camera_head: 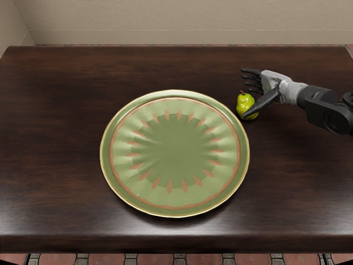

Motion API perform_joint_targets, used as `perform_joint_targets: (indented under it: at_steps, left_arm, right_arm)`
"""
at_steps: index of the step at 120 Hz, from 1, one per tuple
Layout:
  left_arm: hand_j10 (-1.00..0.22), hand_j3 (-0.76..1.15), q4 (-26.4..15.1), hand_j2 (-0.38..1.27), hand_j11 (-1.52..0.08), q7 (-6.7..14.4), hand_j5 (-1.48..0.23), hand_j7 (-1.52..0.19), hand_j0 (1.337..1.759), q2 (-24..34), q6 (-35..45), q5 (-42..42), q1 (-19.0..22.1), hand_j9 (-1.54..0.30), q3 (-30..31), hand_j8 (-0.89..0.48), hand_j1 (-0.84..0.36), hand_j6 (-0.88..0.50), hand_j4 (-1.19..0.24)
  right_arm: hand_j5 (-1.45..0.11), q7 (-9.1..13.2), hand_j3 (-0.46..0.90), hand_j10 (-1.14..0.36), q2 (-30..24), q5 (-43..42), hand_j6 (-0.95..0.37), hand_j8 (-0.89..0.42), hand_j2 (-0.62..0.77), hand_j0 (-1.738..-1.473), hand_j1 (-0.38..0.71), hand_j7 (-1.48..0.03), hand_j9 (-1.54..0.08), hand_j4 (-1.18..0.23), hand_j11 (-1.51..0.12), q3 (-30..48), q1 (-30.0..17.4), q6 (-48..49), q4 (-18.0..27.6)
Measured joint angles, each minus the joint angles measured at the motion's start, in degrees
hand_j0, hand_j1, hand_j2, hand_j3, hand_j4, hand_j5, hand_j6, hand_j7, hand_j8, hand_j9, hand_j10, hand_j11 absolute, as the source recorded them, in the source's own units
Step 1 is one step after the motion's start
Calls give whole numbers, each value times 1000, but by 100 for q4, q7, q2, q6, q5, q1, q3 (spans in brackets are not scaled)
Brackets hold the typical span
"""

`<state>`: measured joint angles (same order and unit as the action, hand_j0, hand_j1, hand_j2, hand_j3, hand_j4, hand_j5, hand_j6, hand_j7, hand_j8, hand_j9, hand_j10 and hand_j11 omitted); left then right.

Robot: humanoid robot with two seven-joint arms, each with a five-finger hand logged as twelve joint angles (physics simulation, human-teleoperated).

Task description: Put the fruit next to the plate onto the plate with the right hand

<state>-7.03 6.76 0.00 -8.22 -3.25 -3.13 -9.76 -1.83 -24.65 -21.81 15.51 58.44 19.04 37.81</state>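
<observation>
Yellow-green pear-shaped fruit [246,105] seen upright on dark wooden counter [55,99], just beside upper-right rim of large round green plate with orange petal pattern [174,154] — not yet on it. Step judged: grasp being set up. Right robot hand [268,84] just right of fruit, fingers spread behind it, thumb at its side, contact uncertain; nothing gripped. Next move judged: fingers closed round fruit, then lift and short carry over rim.

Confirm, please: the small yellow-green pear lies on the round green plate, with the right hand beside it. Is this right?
One thing is wrong: the head view shows the small yellow-green pear on the dark wooden table, just off the upper right rim of the round green plate. The right hand is beside it.
</observation>
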Motion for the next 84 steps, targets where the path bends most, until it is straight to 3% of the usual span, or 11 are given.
perform_joint_targets:
  at_steps: [84]
  left_arm:
    - [-1,0,0,0,-1,0,-1,-1,1658,0,-2,0,3,-1,0,-1,348,-1,-1]
  right_arm:
    - [-152,-215,0,-117,74,-40,-118,-118,-22,-1658,-209,-152,-152,-118,-152,-155,-142,7,-219]
